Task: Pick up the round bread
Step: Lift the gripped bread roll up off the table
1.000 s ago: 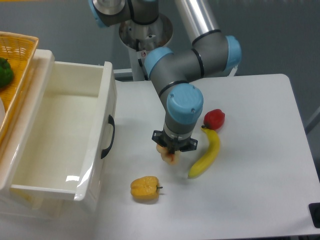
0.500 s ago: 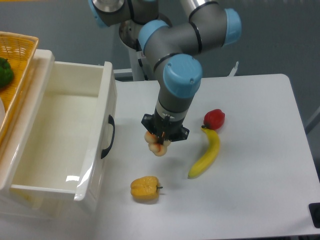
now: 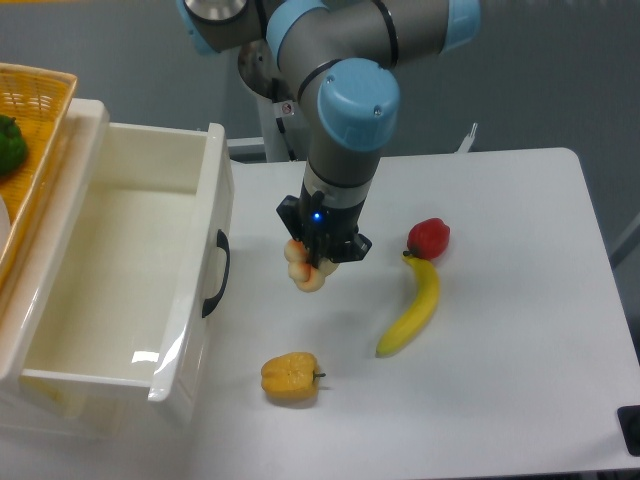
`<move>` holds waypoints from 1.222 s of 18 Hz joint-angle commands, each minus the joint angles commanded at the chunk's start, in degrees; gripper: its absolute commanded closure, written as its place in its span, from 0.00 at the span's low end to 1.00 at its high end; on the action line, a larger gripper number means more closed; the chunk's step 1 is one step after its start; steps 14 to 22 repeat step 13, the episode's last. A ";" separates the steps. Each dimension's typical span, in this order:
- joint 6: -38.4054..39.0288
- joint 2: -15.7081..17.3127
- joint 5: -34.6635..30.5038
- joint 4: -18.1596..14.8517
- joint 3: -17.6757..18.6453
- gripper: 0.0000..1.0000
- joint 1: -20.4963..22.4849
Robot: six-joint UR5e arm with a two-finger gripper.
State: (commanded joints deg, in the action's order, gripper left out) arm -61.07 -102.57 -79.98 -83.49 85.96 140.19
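Note:
The round bread (image 3: 303, 271) is a small lumpy bun with an orange-pink top and pale cream lobes. My gripper (image 3: 310, 266) is shut on it and holds it above the white table, between the open drawer and the banana. The gripper's fingers are mostly hidden behind the wrist and the bread.
A white open drawer (image 3: 120, 270) with a black handle (image 3: 217, 272) stands at the left. An orange basket (image 3: 30, 140) sits above it with a green vegetable (image 3: 10, 145) inside. A yellow bell pepper (image 3: 290, 376), a banana (image 3: 412, 310) and a red pepper (image 3: 429, 238) lie on the table (image 3: 500, 400).
My gripper has risen and moved left toward the drawer with the round bread held in it. The other things have not moved.

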 joint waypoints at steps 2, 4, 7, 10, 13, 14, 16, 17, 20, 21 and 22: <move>-0.80 0.00 -0.52 -0.44 0.17 0.87 0.00; -0.80 0.00 -1.05 -0.53 0.35 0.87 0.00; -0.80 0.00 -1.41 -0.53 0.53 0.87 0.00; -0.80 0.09 -1.41 -0.62 0.53 0.87 0.00; -0.72 0.00 -1.41 -0.62 0.53 0.86 0.00; -0.72 0.00 -1.41 -0.62 0.53 0.86 0.00; -0.72 0.00 -1.41 -0.62 0.53 0.86 0.00; -0.72 0.00 -1.41 -0.62 0.53 0.86 0.00; -0.72 0.00 -1.41 -0.62 0.53 0.86 0.00; -0.72 0.00 -1.41 -0.62 0.53 0.86 0.00; -0.72 0.00 -1.41 -0.62 0.53 0.86 0.00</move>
